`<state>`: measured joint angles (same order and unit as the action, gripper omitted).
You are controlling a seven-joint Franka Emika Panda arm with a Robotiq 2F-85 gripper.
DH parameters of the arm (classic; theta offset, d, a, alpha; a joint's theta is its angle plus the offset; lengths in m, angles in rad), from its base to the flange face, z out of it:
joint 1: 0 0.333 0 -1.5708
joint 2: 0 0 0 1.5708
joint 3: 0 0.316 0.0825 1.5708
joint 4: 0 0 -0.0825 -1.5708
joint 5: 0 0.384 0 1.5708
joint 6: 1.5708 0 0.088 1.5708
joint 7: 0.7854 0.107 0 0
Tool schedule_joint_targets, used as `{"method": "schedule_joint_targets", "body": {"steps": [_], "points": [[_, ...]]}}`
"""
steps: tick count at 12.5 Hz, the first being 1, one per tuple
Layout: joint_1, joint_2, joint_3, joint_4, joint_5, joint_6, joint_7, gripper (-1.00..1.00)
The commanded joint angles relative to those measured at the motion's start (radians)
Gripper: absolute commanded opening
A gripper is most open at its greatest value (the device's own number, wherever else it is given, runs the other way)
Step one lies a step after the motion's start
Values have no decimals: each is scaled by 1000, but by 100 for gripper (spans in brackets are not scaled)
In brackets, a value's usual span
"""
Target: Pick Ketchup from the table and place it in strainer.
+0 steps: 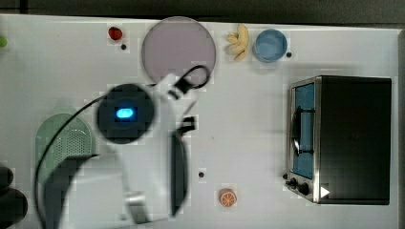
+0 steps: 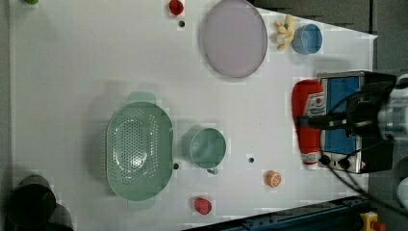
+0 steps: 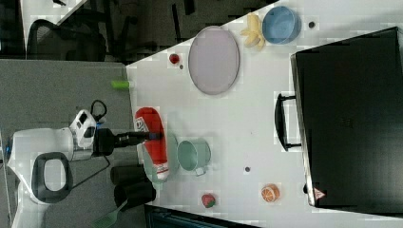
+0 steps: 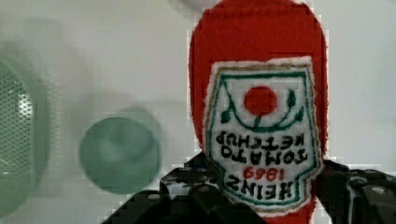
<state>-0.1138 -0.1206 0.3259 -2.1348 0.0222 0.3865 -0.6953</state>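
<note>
White desk [image 1: 248, 143], open room mid-surface; top view: arm covers part of strainer [image 1: 62, 138] at the top view's left. Left view: strainer [image 2: 139, 151] fully clear beside green cup [image 2: 208, 147]; Ketchup [image 2: 308, 122] lifted, clamped in hand [image 2: 312, 121]. Right view: bottle overlaps strainer rim, arm level. Wrist view: fingers [image 4: 196, 191] grip label end.

The Ketchup [image 4: 259, 70] is seen as soft red cloth — fuzzy, with an embroidered label stitched on. The strainer [image 2: 139, 156] is made of matt mint plastic, its floor perforated. A smooth, matt white bench [image 2: 86, 62] is shown. The oven [image 1: 351, 138], at the top view's right, is finished in matt black, its front framed in brushed metal.
</note>
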Motion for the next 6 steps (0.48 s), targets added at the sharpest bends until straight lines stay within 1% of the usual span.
{"method": "schedule_joint_targets", "body": {"steps": [1,3,6], "points": [[59,35,112,28,18,2,286,18],[65,83,185,41,18,58,396,18],[73,174,281,49,18,207,441,18]]}}
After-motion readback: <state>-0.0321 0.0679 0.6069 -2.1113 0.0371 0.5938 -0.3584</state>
